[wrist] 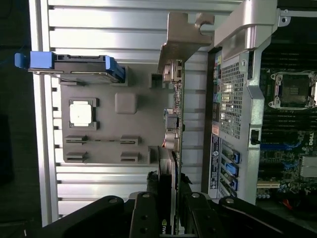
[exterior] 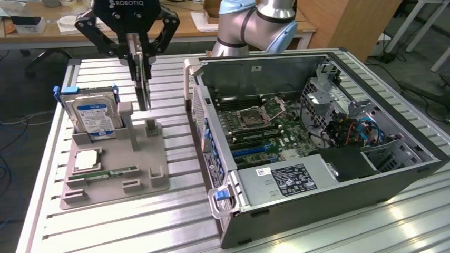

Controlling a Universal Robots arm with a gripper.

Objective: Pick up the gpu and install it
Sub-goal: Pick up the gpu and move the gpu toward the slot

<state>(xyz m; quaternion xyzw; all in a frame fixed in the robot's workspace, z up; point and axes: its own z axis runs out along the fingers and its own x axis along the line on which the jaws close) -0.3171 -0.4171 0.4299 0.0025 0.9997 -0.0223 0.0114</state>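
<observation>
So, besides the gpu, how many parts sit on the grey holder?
3 on the holder: the hard drive upright at one end, the CPU in the middle, the RAM stick beside it. The jaws grip the gpu. None seem hidden.

On the table point(exterior: 140, 226) the holder point(exterior: 105, 192) lies at the exterior view's left, the computer case point(exterior: 316, 200) at its right. In the holder, the hard drive point(exterior: 95, 116) stands behind the CPU point(exterior: 86, 159), and the RAM stick point(exterior: 109, 173) lies before it. The gpu point(exterior: 143, 92), clamped in the gripper point(exterior: 140, 55), is upright between hard drive and case.
</observation>
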